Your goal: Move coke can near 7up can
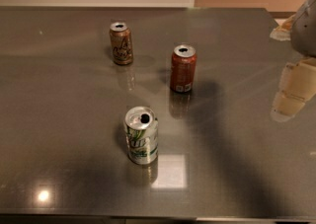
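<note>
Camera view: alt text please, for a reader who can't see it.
Three upright open-topped drink cans stand apart on a dark glossy table: the coke can mid-table, the 7up can nearer the camera, a tan-brown can at the back left. The gripper hangs at the right edge, touching none of them.

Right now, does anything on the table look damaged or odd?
Only the 7up can, at the front, looks slightly dented; nothing is tipped or spilled. The gripper hangs at the right edge.

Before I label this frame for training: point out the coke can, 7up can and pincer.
coke can [183, 70]: camera view, red side.
7up can [142, 143]: camera view, green-marked side.
pincer [294, 92]: camera view, pale body at right edge.
</note>
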